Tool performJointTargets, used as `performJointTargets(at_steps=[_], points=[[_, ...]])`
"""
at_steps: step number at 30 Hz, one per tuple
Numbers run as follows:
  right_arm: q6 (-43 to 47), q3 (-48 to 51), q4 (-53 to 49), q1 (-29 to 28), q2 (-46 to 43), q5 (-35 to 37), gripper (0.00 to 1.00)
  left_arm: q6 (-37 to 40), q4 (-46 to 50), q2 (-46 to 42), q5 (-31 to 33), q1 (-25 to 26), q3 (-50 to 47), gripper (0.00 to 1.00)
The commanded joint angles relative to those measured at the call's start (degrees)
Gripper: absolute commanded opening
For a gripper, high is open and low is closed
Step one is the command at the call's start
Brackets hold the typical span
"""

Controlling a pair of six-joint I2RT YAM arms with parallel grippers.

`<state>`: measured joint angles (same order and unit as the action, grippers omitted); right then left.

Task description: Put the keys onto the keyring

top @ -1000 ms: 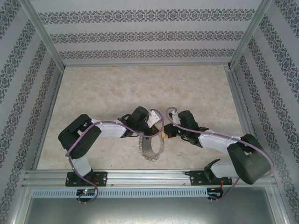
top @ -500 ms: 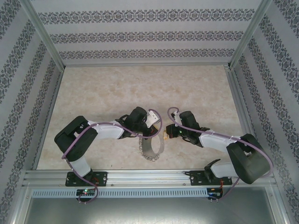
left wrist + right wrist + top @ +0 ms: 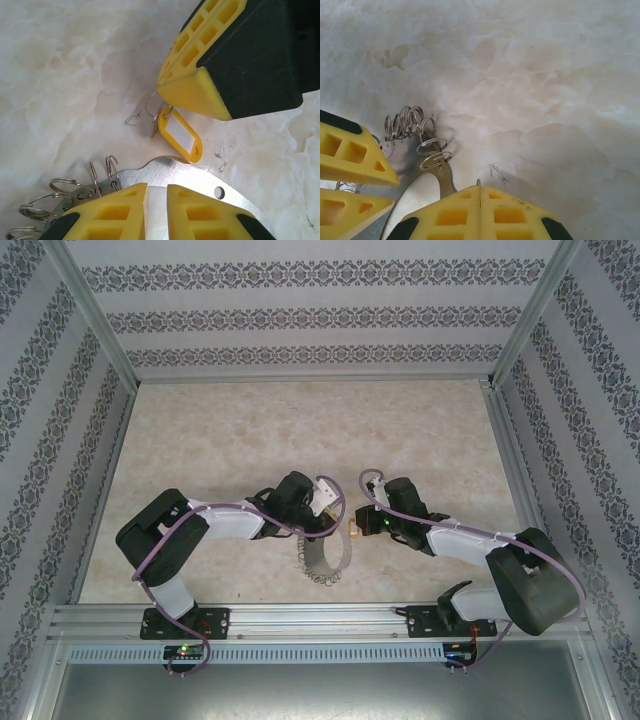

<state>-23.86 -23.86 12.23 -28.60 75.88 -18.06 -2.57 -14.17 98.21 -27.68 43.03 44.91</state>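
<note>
The keyring point(image 3: 322, 558) is a flat grey metal hoop lying on the table between the arms, with small split rings point(image 3: 65, 187) fringing its rim. My left gripper point(image 3: 157, 187) sits over the hoop's band point(image 3: 200, 177), its yellow fingers a narrow gap apart. My right gripper point(image 3: 162, 95) is shut on a thin wire loop, and the keys point(image 3: 180, 137), a yellow tag with a silvery end, hang from it just above the band. In the right wrist view the wire tip pokes out of the right gripper point(image 3: 480, 189), beside the hoop point(image 3: 442, 175).
The pale marbled table point(image 3: 300, 430) stretches away behind both grippers. Patterned walls and aluminium rails point(image 3: 320, 615) box it in. Both arms meet at the near middle, their cables looping above the wrists. A few small scratches point(image 3: 132, 120) mark the table near the keys.
My left gripper's fingers have parted a little over the hoop's band. The left arm's elbow has shifted slightly left. The right gripper stays shut with the keys.
</note>
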Motion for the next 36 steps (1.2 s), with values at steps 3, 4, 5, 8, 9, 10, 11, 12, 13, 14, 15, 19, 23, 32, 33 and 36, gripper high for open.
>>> performJointTargets(at_steps=[3,4,5,8,9,10,11,12,13,14,15,19,23,32,33,36], points=[[-0.22,0.76,0.77,0.61,-0.86,-0.64,0.0,-1.45,-1.69,0.59,-1.67,-0.31,0.2,0.17],[-0.17,0.76,0.78,0.65,-0.91,-0.65,0.0,-1.47,-1.65,0.94,-2.0,-0.31,0.51,0.17],[-0.2,0.87,0.84,0.61,-0.96,-0.57,0.0,-1.52,-1.64,1.33,-2.13,-0.3,0.74,0.17],[-0.2,0.99,0.96,0.83,-1.06,-0.57,0.0,-1.65,-1.69,2.24,-2.15,-0.31,1.23,0.17],[-0.18,1.01,1.04,0.87,-1.08,-0.57,0.0,-1.69,-1.75,2.48,-2.11,-0.31,1.24,0.17],[-0.22,1.09,0.97,0.91,-1.17,-0.57,0.0,-1.8,-2.01,2.75,-2.01,-0.31,1.32,0.17],[-0.17,1.15,0.97,0.98,-1.17,-0.57,0.0,-1.83,-2.24,2.98,-1.75,-0.31,1.39,0.17],[-0.15,1.14,0.94,1.0,-1.17,-0.57,0.0,-1.89,-2.33,3.12,-1.52,-0.28,1.51,0.17],[-0.21,1.2,1.01,1.13,-1.17,-0.57,0.0,-1.91,-2.48,3.37,-1.31,-0.31,1.61,0.17],[-0.21,1.23,1.04,1.17,-1.17,-0.66,0.0,-1.96,-2.64,3.55,-1.09,-0.31,1.75,0.17],[-0.22,1.27,1.02,1.18,-1.17,-0.64,0.0,-2.02,-2.85,3.86,-0.83,-0.3,1.89,0.17],[-0.13,1.36,1.13,1.43,-1.17,-0.73,0.0,-2.05,-3.58,4.9,0.04,-0.3,2.59,0.16],[-0.13,1.52,1.19,1.7,-0.99,-0.92,0.0,-2.09,-4.28,6.16,0.68,-0.31,3.47,0.16],[-0.11,1.54,1.13,2.06,-1.21,-1.3,0.0,-2.35,-5.32,9.24,3.07,-0.41,5.0,0.08],[-0.05,1.53,1.05,2.1,-1.3,-1.31,0.0,-2.51,-5.81,9.49,3.61,-0.4,4.88,0.06],[-0.14,1.44,0.94,2.11,-1.52,-1.41,0.0,-2.75,-6.81,9.81,5.01,-0.48,4.43,0.01]])
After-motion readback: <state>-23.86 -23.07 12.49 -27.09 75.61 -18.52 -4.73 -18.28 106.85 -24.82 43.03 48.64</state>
